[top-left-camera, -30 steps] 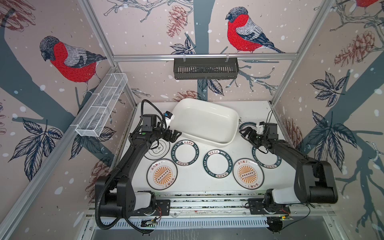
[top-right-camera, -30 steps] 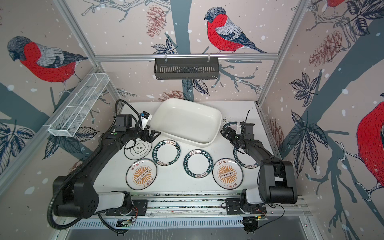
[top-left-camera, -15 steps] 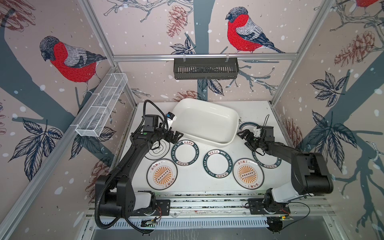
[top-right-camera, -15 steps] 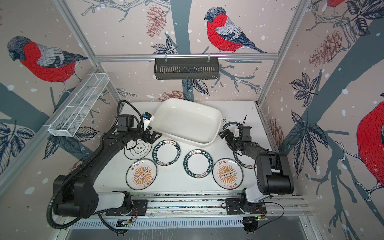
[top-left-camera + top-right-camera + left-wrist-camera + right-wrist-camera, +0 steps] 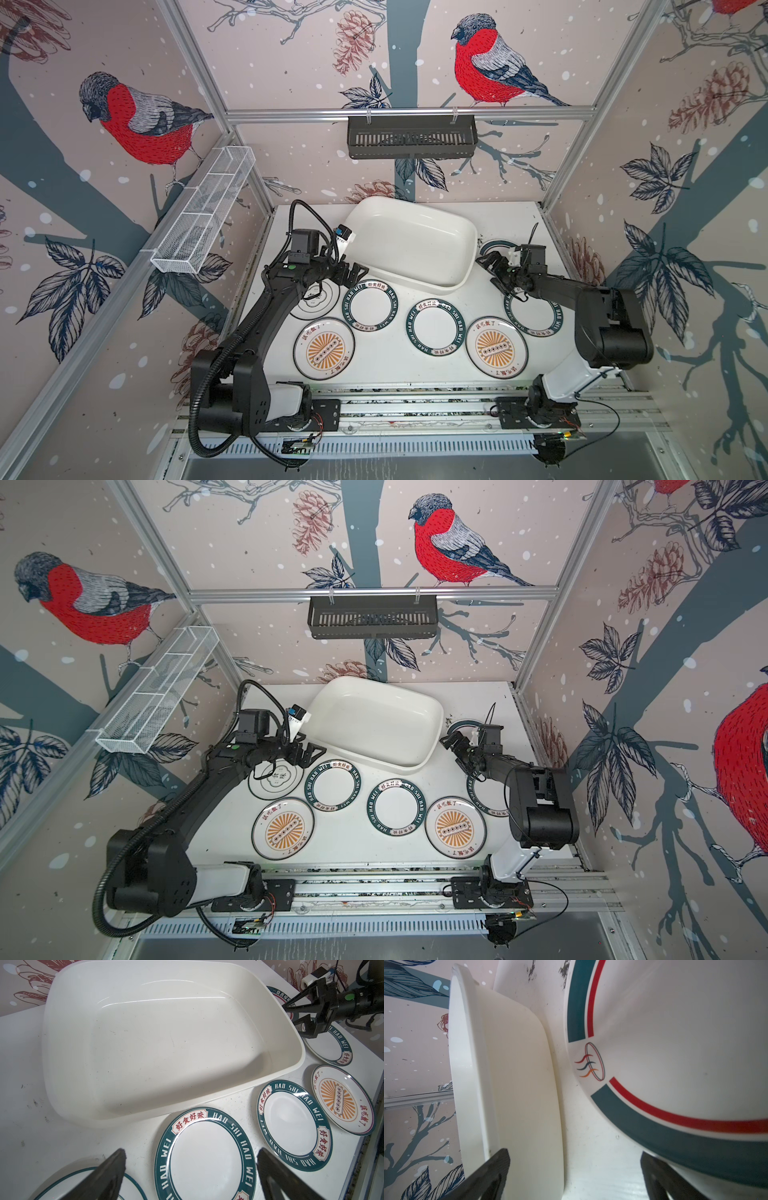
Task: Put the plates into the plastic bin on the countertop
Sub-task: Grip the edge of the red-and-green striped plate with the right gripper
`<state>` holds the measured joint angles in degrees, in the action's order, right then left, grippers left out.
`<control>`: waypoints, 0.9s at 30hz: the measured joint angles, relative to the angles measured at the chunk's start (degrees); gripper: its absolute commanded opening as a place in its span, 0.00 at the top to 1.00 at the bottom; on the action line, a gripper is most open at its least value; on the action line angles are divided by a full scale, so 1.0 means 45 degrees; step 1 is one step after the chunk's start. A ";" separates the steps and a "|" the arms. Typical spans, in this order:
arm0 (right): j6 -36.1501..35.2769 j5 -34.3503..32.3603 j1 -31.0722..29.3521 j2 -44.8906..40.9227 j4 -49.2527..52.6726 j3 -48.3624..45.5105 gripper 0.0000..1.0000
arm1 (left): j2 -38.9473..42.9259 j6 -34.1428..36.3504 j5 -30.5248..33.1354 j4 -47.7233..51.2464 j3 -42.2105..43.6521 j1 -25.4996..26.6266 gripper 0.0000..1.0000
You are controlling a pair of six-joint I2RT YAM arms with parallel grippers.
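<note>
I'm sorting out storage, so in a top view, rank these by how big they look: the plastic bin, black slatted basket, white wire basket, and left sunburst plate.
1. plastic bin
2. black slatted basket and white wire basket: about alike, and hung higher, nearer the camera, so unranked
3. left sunburst plate

- Right gripper (image 5: 575, 1180): I see two dark fingertips (image 5: 496, 1169) at the lower edge of the frame, spread wide, the bin's wall and bare surface between them.
- Plastic bin (image 5: 512, 1076): glossy white outer wall and rim, left of centre.
- Plate (image 5: 675, 1043): fills the right of the frame; dark-green band, red line, small oval emblem with three wavy strokes.
- Countertop (image 5: 571, 1142): narrow white strip between bin and plate.
- Wallpaper (image 5: 415, 1053): far left, leaves and branches.
</note>
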<state>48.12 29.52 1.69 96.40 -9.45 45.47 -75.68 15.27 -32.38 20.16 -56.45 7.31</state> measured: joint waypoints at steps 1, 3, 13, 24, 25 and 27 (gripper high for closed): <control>-0.0029 -0.0005 0.0053 0.0141 0.0034 0.0121 0.00 | -0.0010 0.0000 -0.0005 0.0000 0.0000 0.0010 0.02; -0.0083 -0.0068 0.0107 0.0423 0.0097 0.0413 0.00 | -0.0019 0.0000 0.0000 0.0000 0.0000 0.0044 0.02; -0.0471 -0.0189 0.0432 -0.0175 0.0476 0.0238 0.00 | -0.0112 0.0005 0.0015 0.0005 0.0000 0.0228 0.02; -0.1671 -0.0384 0.2395 -0.1938 0.2195 0.0413 0.04 | -0.0199 0.0165 0.0005 0.0068 -0.0005 0.0568 0.03; -0.1729 -0.0466 0.2623 -0.1982 0.2302 0.0461 0.06 | -0.0199 0.0209 0.0000 0.0083 -0.0005 0.0583 0.02; -0.1894 -0.0680 0.3167 -0.1972 0.2380 0.0568 0.13 | -0.0204 0.0277 0.0005 0.0107 -0.0005 0.0602 0.02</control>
<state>39.59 26.46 15.94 87.53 1.26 48.03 -76.60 16.51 -32.36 20.64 -56.47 10.02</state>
